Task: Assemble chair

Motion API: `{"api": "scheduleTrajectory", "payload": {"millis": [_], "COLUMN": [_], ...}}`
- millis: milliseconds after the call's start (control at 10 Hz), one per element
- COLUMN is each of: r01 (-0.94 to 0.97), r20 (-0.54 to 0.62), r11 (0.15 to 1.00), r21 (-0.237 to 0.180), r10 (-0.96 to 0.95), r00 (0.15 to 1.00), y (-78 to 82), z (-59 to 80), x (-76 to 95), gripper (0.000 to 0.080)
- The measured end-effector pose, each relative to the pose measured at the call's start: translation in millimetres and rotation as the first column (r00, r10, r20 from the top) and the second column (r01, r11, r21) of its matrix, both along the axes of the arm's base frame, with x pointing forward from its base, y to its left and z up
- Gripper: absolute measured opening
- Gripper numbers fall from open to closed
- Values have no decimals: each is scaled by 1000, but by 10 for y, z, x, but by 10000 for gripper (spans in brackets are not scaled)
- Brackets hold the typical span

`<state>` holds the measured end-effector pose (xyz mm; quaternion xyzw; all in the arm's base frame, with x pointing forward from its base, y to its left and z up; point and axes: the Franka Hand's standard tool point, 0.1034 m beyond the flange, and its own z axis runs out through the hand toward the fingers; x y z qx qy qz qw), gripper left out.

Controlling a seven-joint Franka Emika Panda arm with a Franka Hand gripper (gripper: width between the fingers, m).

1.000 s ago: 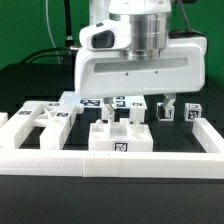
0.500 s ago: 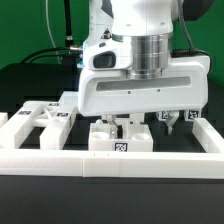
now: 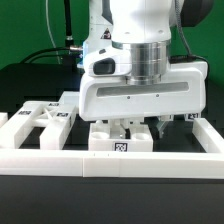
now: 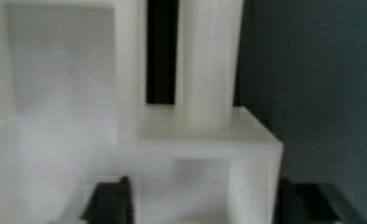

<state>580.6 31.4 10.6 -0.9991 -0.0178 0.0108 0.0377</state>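
White plastic chair pieces [image 3: 68,108] lie on the dark table [image 3: 25,75], inside a low white border wall [image 3: 60,160] that runs along the front and up both sides. Nearest that front wall, about the middle of the exterior view, sits a chunky block [image 3: 120,143] with a black-and-white square tag on the face turned to the camera. Toward the exterior view's left lies a flat frame piece [image 3: 38,118] with crossed braces and small tags along its edge.

The big white arm [image 3: 140,40] hangs low over the middle of the pieces, and its broad hand body hides much of what lies behind. The claw [image 3: 138,127] reaches down astride the right part of the tagged block.

The wrist view is blurred. It shows a white square-edged part [image 4: 206,150] with a tall white bar [image 4: 206,60] standing up from it, and a second pale surface [image 4: 55,110] close beside, a dark slit between them. The claw [image 4: 206,200] straddles that square-edged part: one dark fingertip [image 4: 112,198] shows at one flank and its twin at the other, both very close to the white sides. I cannot tell whether the pads press on the part or only stand beside it, so the grip is not clear from either view.
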Motion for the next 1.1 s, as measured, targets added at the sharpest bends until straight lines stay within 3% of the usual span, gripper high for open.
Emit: {"api": "scheduleTrajectory", "payload": {"millis": [100, 200, 300, 800, 1100], "r01": [0, 0, 0, 13, 22], "r20": [0, 0, 0, 1, 0], "r11": [1000, 1000, 1000, 1000, 1000], "r21": [0, 0, 0, 1, 4], "r10": [0, 0, 0, -13, -22], "r00": [1000, 1000, 1000, 1000, 1000], "y": [1, 1, 1, 39, 309], "z": [0, 0, 1, 10, 6], "x": [0, 0, 1, 8, 1], "gripper": [216, 216, 62, 33, 33]}}
